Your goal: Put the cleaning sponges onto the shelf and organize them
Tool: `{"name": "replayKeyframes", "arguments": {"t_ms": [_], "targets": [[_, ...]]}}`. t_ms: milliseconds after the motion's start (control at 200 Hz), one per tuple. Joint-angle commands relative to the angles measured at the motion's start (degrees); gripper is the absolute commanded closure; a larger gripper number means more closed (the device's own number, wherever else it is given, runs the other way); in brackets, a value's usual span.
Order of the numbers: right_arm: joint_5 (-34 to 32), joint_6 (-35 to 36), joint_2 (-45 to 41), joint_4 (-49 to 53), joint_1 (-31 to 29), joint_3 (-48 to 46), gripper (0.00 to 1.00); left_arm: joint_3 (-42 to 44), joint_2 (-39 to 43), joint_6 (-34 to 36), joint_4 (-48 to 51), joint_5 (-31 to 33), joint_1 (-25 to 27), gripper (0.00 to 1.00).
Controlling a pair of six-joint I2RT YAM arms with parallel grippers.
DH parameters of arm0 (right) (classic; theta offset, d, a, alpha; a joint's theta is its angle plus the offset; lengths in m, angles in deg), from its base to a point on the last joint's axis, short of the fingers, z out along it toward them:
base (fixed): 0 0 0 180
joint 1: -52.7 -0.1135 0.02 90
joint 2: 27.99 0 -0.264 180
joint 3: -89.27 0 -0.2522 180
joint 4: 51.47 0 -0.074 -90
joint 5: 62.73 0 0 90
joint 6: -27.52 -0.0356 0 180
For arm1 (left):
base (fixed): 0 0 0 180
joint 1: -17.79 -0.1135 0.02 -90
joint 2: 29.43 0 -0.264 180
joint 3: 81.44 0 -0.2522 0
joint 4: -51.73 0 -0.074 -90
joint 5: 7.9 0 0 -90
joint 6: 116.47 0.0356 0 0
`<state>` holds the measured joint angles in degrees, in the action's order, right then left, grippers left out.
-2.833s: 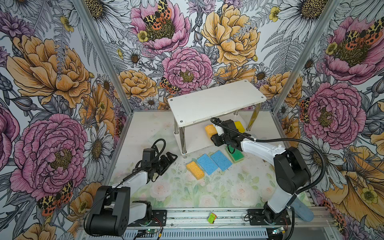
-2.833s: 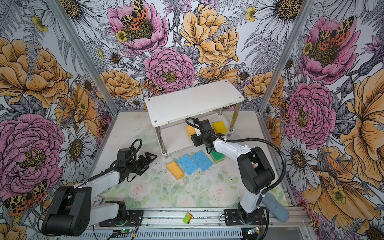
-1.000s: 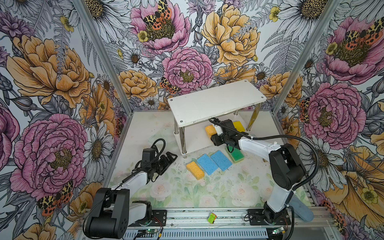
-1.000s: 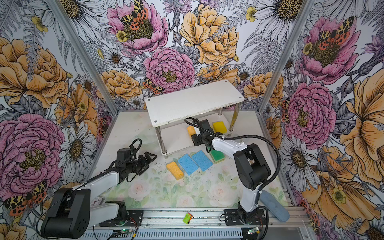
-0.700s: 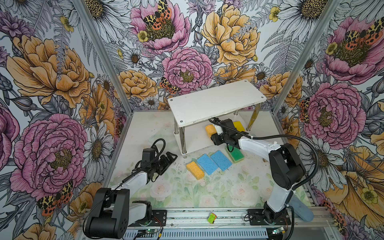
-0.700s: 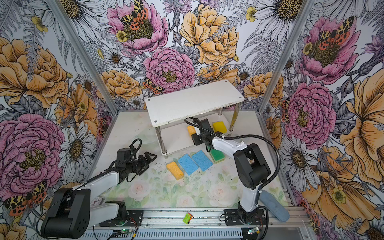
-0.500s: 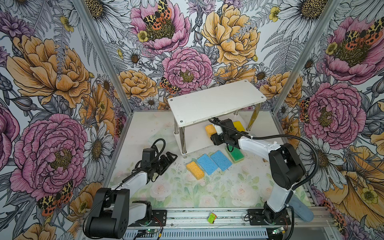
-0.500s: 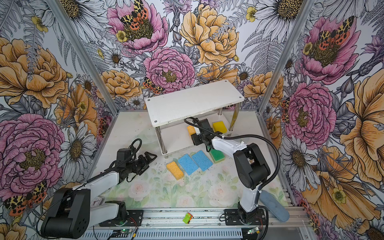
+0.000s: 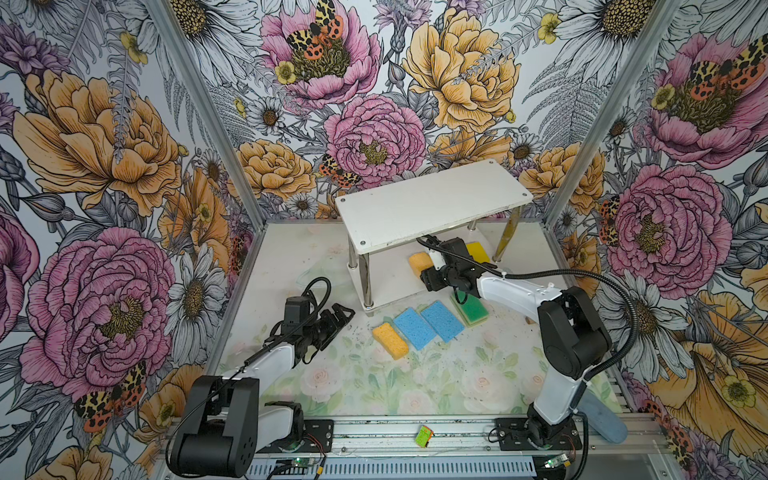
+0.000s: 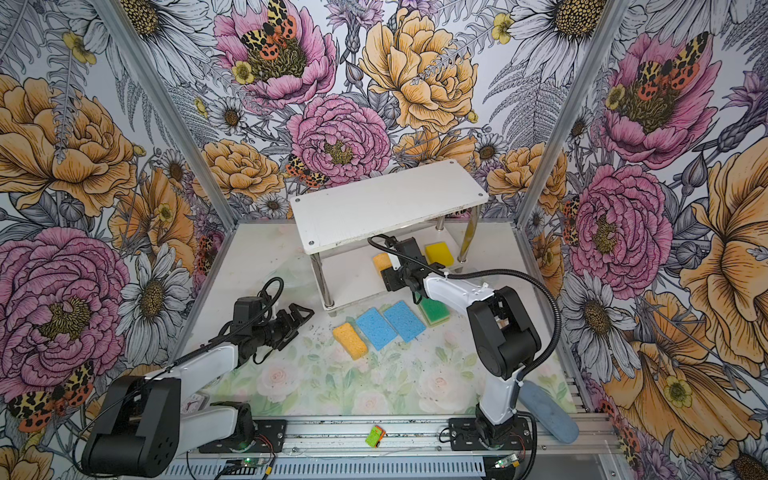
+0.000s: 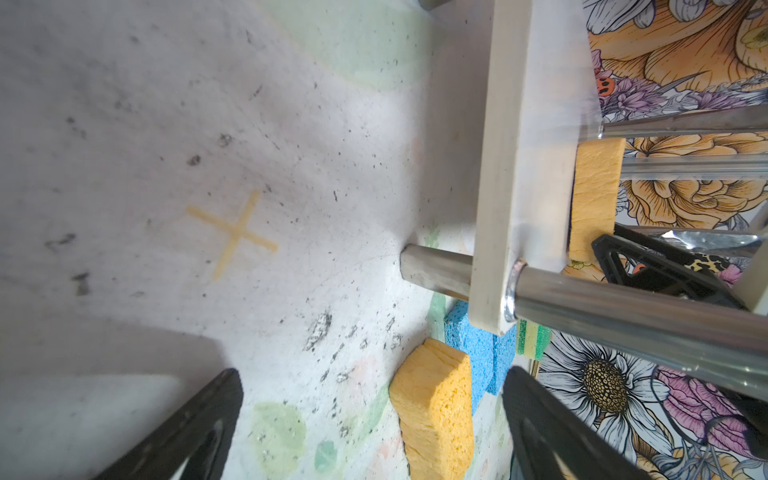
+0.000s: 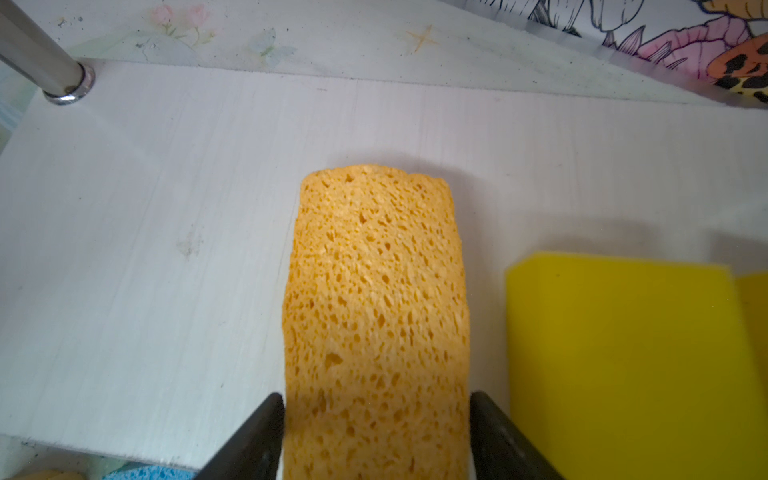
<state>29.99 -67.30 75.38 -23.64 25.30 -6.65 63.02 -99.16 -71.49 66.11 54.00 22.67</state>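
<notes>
Porous orange-yellow sponge (image 12: 374, 299) lies flat on the shelf's (image 9: 432, 203) lower board (image 12: 145, 208). The right claw (image 12: 376, 399) straddles its near end, one finger at each side; gripping or merely flanking, I can't tell. There's a narrow gap to the bright yellow sponge (image 12: 623, 353) and broad bare board the other way, out to the chrome leg (image 12: 45, 62). On the desk (image 9: 374, 386) before the shelf sit another orange sponge (image 9: 390, 340), a blue sponge (image 9: 413, 328), a second blue sponge (image 9: 442, 316) and a green-topped sponge (image 9: 471, 308). The left claw (image 9: 343, 316) hangs off the shelf's front corner, spread wide, empty. A faint yellow cross (image 11: 232, 232) marks the desk.
</notes>
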Motion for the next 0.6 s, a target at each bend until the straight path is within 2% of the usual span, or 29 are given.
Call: {"name": "replayKeyframes", "arguments": {"t_ms": [0, 405, 595], "targets": [[-0.9, 0.7, -3.2, 0.1, 0.3, 0.9, 0.27, -1.1, 1.0, 1.2, 0.0, -1.0, 0.3, 0.01], [1.6, 0.6, -9.9, 4.7, -0.7, -0.1, 0.21, -1.4, 0.5, 1.9, 0.3, -0.7, 0.0, 0.01], [3.8, 1.1, -14.4, 7.1, -3.4, -3.1, 0.2, -1.1, -0.2, 1.9, -0.6, -1.2, -0.2, 0.01]]}}
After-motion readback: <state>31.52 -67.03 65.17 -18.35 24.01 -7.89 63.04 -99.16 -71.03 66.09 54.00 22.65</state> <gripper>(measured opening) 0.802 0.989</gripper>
